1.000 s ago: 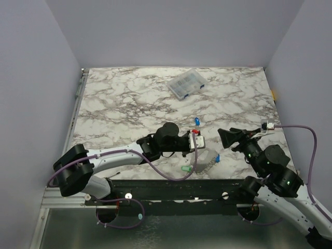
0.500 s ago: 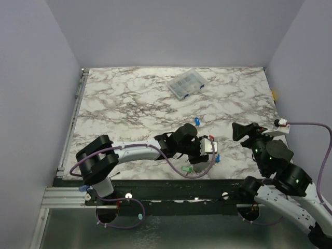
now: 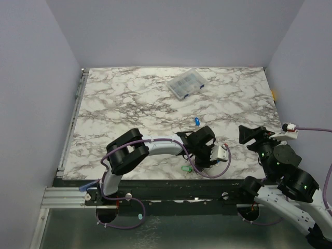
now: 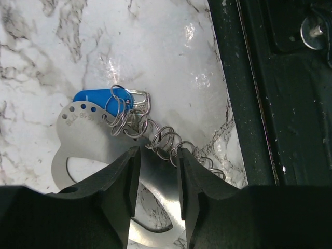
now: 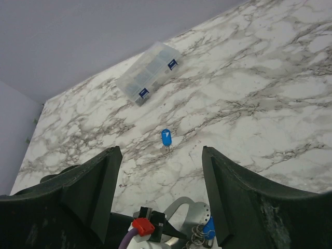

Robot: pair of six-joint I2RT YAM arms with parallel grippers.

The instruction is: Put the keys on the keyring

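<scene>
The keyring [image 4: 83, 139] is a flat silvery loop lying on the marble, with a short chain [image 4: 165, 139] of wire rings. A blue key [image 4: 98, 97] rests against its punched end, tangled in the rings. My left gripper [image 4: 155, 174] hangs right above the loop, jaws partly apart on either side of its flat band. In the top view the left gripper [image 3: 210, 153] covers the keyring. A green key [image 3: 185, 169] lies just left of it, and a second blue key [image 3: 197, 122] lies further back. My right gripper [image 3: 250, 133] stands open and empty to the right.
A clear compartment box [image 3: 185, 84] sits at the back of the table. The table's dark front rail [image 4: 275, 104] runs close beside the keyring. The right wrist view shows the loose blue key [image 5: 166, 137], the box [image 5: 148, 72] and the keyring [image 5: 199, 213] below.
The left arm has come down and now sits over the keyring. Its jaws went from shut to apart. The right arm has drawn back to the right.
</scene>
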